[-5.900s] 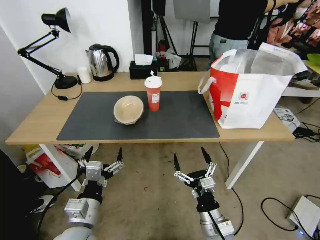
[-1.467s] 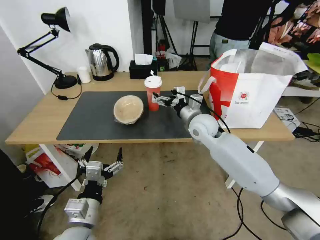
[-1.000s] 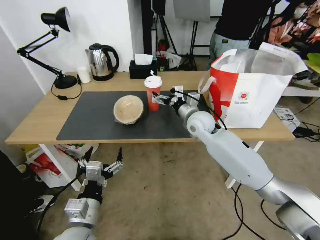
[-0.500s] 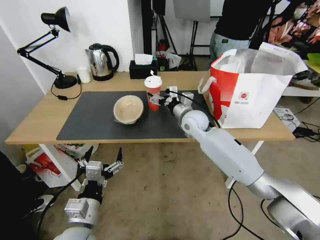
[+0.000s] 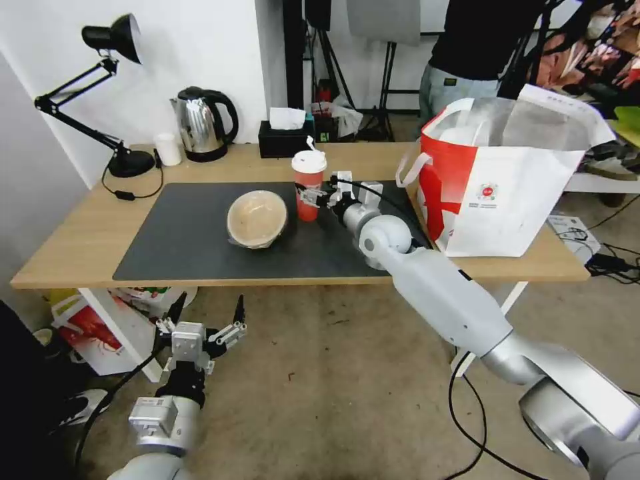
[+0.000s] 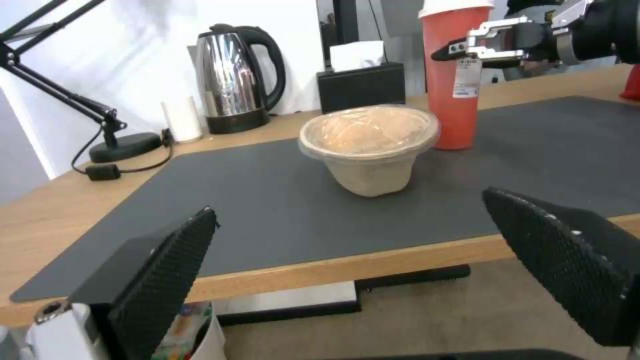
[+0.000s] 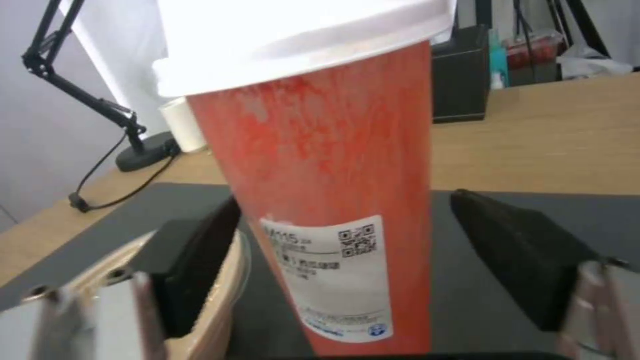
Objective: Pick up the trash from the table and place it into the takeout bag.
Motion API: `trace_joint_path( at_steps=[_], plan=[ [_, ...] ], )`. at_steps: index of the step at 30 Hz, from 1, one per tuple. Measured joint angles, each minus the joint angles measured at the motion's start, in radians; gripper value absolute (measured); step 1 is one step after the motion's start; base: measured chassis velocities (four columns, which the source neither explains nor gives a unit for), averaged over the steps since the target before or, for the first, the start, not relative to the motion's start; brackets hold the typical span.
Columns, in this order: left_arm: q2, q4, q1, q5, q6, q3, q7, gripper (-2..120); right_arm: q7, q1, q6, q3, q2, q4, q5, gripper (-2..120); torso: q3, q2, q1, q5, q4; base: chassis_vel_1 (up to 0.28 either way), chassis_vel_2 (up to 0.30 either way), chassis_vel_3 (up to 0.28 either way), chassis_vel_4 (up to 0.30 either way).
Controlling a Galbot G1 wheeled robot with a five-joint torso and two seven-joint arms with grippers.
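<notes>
Cup (image 5: 309, 187) (red) between right end effector (image 5: 313, 196) pads.

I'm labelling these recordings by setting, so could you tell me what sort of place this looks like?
Probably an office or studio corner set up as a desk: a light-wood table holding a desk lamp and electric kettle, with stands and cables behind. The right gripper straddles a red drink cup.
</notes>
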Motion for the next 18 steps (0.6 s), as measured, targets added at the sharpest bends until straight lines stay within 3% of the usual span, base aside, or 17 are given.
trace_joint_path(
  at_steps=[10,15,18],
  plan=[
    [0.0,0.0,0.0,0.0,0.0,0.0,0.0,100,-0.012,0.003,0.004,-0.001,0.003,-0.014,0.008,52,0.0,0.0,0.0,-0.0001,-0.0001,0.0,0.0,0.0,0.0],
    [0.0,0.0,0.0,0.0,0.0,0.0,0.0,100,-0.014,0.005,0.004,-0.004,0.002,-0.014,0.012,47,0.0,0.0,0.0,-0.0001,-0.0001,0.0,0.0,0.0,0.0],
    [0.0,0.0,0.0,0.0,0.0,0.0,0.0,100,-0.015,0.009,0.003,-0.005,-0.002,-0.01,0.019,35,0.0,0.0,0.0,-0.0001,0.0,0.0,0.0,0.0,0.0]
  ],
)
